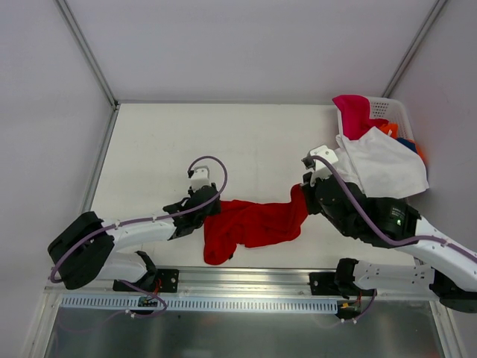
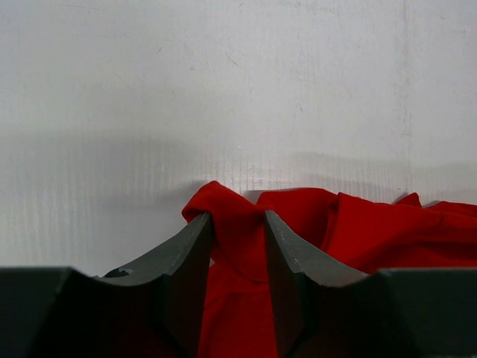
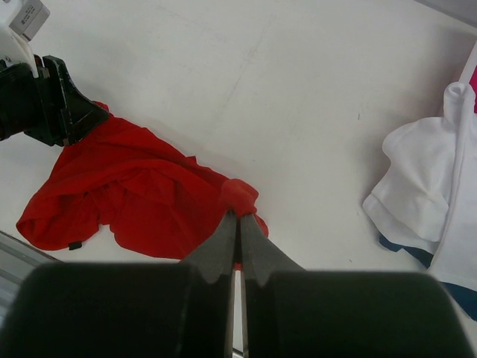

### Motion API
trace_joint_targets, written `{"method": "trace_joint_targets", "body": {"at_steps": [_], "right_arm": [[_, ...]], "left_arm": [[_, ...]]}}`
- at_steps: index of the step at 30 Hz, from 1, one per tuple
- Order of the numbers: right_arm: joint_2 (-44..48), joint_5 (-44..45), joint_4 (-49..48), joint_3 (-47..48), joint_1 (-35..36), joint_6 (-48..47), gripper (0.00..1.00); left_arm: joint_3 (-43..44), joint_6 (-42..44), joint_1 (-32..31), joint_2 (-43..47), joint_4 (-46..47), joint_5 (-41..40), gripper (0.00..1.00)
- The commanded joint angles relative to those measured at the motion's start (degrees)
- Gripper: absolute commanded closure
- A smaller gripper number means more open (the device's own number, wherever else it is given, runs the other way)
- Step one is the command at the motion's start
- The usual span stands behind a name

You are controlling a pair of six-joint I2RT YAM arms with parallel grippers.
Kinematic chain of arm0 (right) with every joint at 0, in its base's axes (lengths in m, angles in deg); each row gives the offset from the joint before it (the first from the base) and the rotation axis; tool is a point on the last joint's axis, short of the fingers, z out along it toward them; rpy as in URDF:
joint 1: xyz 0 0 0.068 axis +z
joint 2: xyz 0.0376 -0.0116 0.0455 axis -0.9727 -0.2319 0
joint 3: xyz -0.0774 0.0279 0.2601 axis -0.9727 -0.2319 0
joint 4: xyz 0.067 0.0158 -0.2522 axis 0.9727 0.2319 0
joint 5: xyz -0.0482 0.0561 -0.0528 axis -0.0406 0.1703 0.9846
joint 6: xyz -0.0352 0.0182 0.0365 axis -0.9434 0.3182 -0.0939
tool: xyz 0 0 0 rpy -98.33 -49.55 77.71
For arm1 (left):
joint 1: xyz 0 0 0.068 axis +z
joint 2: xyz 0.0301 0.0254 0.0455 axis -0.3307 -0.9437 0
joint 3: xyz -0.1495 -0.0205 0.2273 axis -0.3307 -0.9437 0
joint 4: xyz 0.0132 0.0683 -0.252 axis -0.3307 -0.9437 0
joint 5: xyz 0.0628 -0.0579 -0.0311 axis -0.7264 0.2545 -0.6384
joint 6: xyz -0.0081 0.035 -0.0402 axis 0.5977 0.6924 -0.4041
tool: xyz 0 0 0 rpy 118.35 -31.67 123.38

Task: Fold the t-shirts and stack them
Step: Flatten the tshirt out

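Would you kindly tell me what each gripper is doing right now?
Left gripper: jaws around the red t-shirt.
Right gripper: shut on the red t-shirt.
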Motion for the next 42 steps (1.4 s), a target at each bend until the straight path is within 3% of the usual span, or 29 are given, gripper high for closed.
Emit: {"method": "trace_joint_targets", "body": {"at_steps": [1,4,7,11,17,22,34,42], "right_arm": [[1.45,1.63,-1.29,-0.59,0.20,1.43,1.00],[2.50,1.63,-1.29,-1.38,0.20,1.69,0.99],[3.12,1.54,-1.28,-2.52,0.20,2.39,1.00],[4.35,1.81,-1.29,-3.93,0.20,2.92,0.99],[5.67,2.33,-1.02,-4.81,0.20,3.36,1.00],[5.23,2.42,-1.11,-4.29,0.20,3.36,0.99],[4.53,1.46,2.22,5.82,0.20,-0.85,1.00],[7.77,-0.65,10.32,18.47,0.20,-1.91,0.99]], "left_arm": [[0.50,-0.46,-0.43,-1.56,1.33,-1.30,0.66],[0.14,-0.64,-0.51,-2.79,2.30,-0.94,0.69],[0.23,-0.64,-0.43,-4.63,2.83,-0.86,0.78],[1.55,0.24,-0.43,-7.80,2.92,-0.25,0.99],[2.87,2.52,-0.43,-7.72,3.36,0.81,1.00],[6.37,7.44,-0.51,-0.61,-1.64,0.55,1.00],[21.04,19.66,-0.52,29.78,-26.51,-0.95,1.00],[33.70,22.47,-0.87,43.94,-39.87,0.54,1.00]]}}
